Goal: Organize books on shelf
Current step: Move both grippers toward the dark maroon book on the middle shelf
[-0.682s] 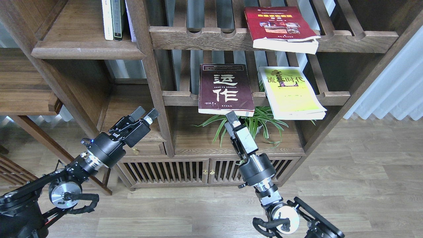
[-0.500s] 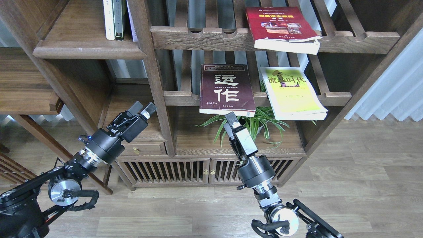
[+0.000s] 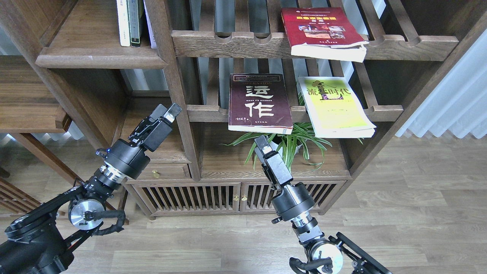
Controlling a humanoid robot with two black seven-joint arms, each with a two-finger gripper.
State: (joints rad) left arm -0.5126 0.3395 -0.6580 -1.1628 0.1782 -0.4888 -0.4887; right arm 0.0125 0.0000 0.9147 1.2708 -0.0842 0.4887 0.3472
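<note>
Three books lie flat on the slatted racks. The dark maroon book (image 3: 260, 102) with white characters and the yellow-green book (image 3: 335, 106) overhang the middle rack. The red book (image 3: 321, 32) overhangs the upper rack. The solid plank shelf (image 3: 95, 57) is at upper left, with thin upright volumes (image 3: 129, 23) at its right end. My left gripper (image 3: 168, 110) is open and empty, beside the bookcase post below that shelf. My right gripper (image 3: 261, 142) points up just below the maroon book's front edge, apart from it. It is seen edge-on, so its fingers cannot be told apart.
A green spider plant (image 3: 293, 146) stands on the low shelf right behind my right gripper. The vertical post (image 3: 171, 76) separates the plank shelf from the racks. A cabinet with slatted doors (image 3: 213, 198) is below. White curtains (image 3: 449, 106) hang at the right.
</note>
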